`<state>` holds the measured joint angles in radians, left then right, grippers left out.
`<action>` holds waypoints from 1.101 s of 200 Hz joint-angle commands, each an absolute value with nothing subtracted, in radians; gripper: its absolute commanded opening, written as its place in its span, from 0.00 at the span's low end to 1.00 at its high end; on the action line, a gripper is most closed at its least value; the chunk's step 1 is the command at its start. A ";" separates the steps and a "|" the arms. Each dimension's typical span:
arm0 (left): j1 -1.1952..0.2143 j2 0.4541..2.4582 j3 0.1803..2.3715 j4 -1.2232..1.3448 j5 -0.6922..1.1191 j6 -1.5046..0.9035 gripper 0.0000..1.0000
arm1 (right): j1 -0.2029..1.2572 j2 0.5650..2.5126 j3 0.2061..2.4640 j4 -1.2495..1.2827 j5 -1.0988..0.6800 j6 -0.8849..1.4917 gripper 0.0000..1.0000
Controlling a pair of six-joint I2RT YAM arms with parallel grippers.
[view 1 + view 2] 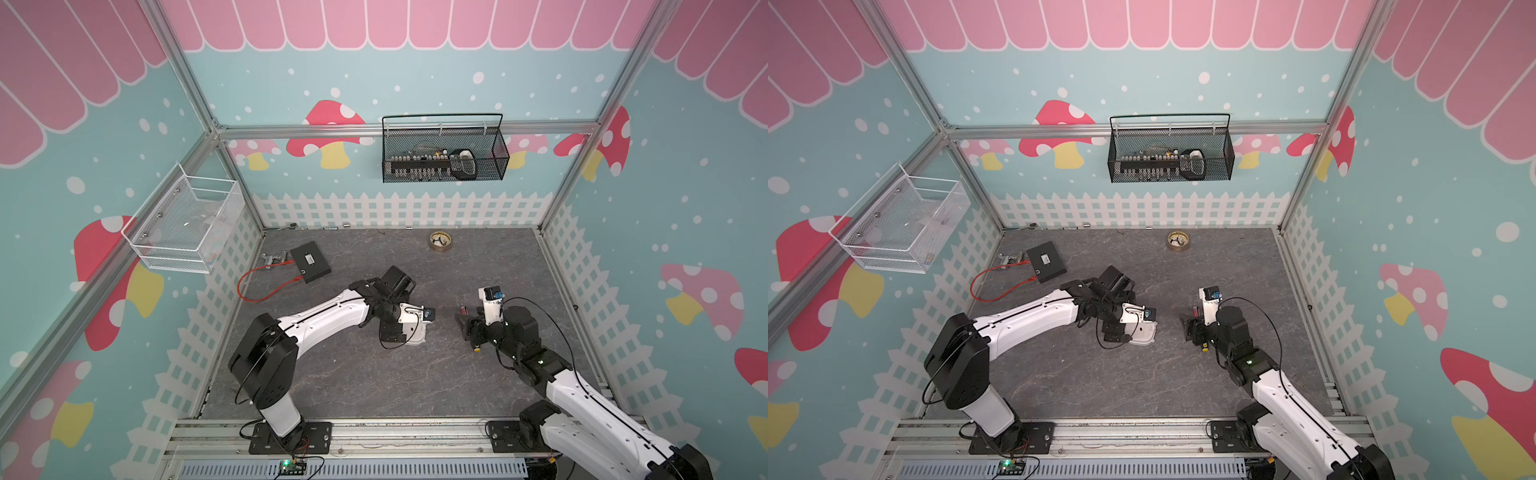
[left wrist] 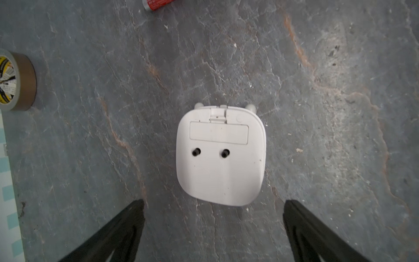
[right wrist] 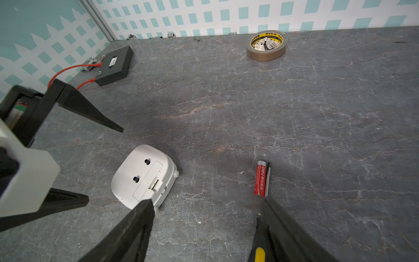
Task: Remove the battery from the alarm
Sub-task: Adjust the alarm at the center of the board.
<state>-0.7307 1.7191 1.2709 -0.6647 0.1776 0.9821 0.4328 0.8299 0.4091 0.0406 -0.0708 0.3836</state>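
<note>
The alarm (image 2: 221, 158) lies face down mid-table, its plain white back up and the flat cover closed over the recess; it also shows as the alarm (image 3: 142, 177). My left gripper (image 2: 214, 202) hovers just above its near edge, jaws wide open and holding nothing. The battery (image 3: 260, 179), a red cell with silvery ends, lies loose on the table a short way right of the alarm, also seen as the battery (image 1: 463, 309). My right gripper (image 3: 207, 202) is open and empty between the two, one fingertip close to the battery's end, apart from it.
A black and yellow screwdriver handle (image 3: 259, 254) shows close beside my right gripper's finger. A brown tape roll (image 3: 266, 45) sits at the back. A flat black box (image 3: 114, 65) with a red cable is back left. Wire baskets (image 1: 444, 153) hang on the walls.
</note>
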 commanded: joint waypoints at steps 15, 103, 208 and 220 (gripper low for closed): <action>-0.739 1.830 1.360 -0.637 0.283 1.024 0.99 | 0.428 0.836 0.385 0.105 -0.081 0.368 0.79; -0.732 1.992 1.454 -0.726 0.292 0.984 0.99 | 0.408 0.839 0.335 0.148 -0.114 0.360 0.80; -0.727 2.023 1.414 -0.752 0.270 0.943 0.99 | 0.397 0.885 0.295 0.233 -0.184 0.396 0.80; -0.726 2.032 1.442 -0.761 0.282 0.935 0.99 | 0.395 0.878 0.288 0.233 -0.183 0.392 0.80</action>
<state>-0.7322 1.9846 1.4071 -0.7143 0.2836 0.9524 0.4110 0.8833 0.3069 0.1978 -0.1730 0.3847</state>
